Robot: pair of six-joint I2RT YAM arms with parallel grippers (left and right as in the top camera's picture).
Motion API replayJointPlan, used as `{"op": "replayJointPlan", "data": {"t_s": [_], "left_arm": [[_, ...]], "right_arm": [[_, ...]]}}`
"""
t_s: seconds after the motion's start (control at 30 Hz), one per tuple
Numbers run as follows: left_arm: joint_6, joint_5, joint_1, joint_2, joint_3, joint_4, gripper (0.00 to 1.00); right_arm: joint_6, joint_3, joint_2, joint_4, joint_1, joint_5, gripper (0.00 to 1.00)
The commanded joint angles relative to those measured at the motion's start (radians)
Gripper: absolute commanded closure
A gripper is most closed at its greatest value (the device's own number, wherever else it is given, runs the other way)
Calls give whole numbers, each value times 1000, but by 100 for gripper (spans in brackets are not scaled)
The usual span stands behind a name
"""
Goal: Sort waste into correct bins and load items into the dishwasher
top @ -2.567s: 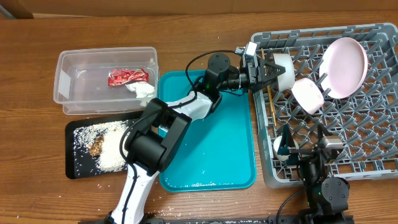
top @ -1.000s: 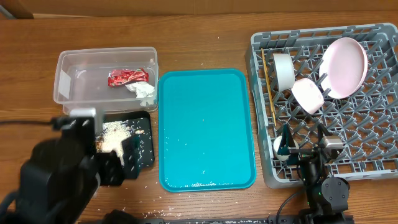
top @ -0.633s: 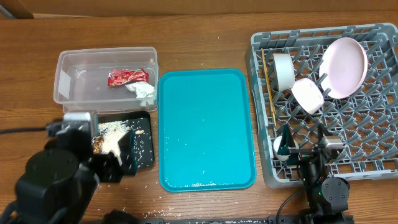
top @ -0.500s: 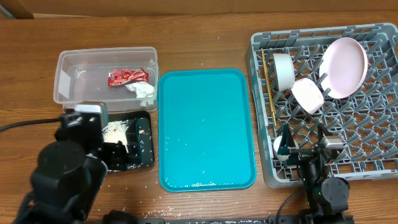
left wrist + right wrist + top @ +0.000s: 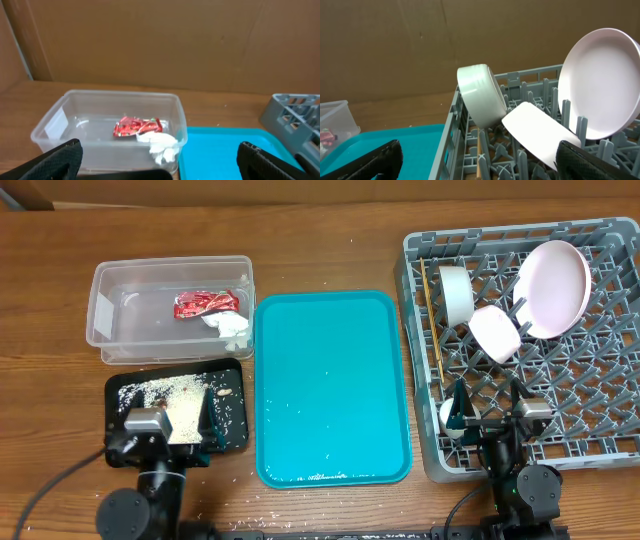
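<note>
The thin wooden chopsticks (image 5: 431, 320) are found lying in the large square grey plastic dish rack (image 5: 585, 405), along its left wall, just beside the pale small bowl (image 5: 456, 292). Their long axis runs from the far side of the bench (image 5: 330, 240) towards the near side, slightly slanted. They are judged light, stiff and smooth, so rolling is to be expected; a hold across the middle of the pair would be safest. The left gripper (image 5: 159, 146) is spread wide with nothing held, and the same is seen for the right gripper (image 5: 479, 146).
</note>
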Motion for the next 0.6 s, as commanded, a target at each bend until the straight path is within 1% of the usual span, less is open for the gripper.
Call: {"op": "replayJointPlan", "data": {"t_s": [0.0, 0.1, 0.37, 0.47, 0.57], "left_arm": [[-16, 18, 10, -96, -137, 66, 0], [-40, 18, 10, -109, -225, 128, 0], [-156, 18, 10, -110, -423, 275, 0], [-162, 18, 10, -110, -462, 361, 0], [-161, 16, 10, -110, -466, 370, 0]], "right_arm": [[-5, -11, -8, 4, -5, -1, 0], [-5, -11, -8, 4, -5, -1, 0], [-5, -11, -8, 4, -5, -1, 0], [-5, -11, -8, 4, -5, -1, 0], [-5, -11, -8, 4, -5, -1, 0]]}}
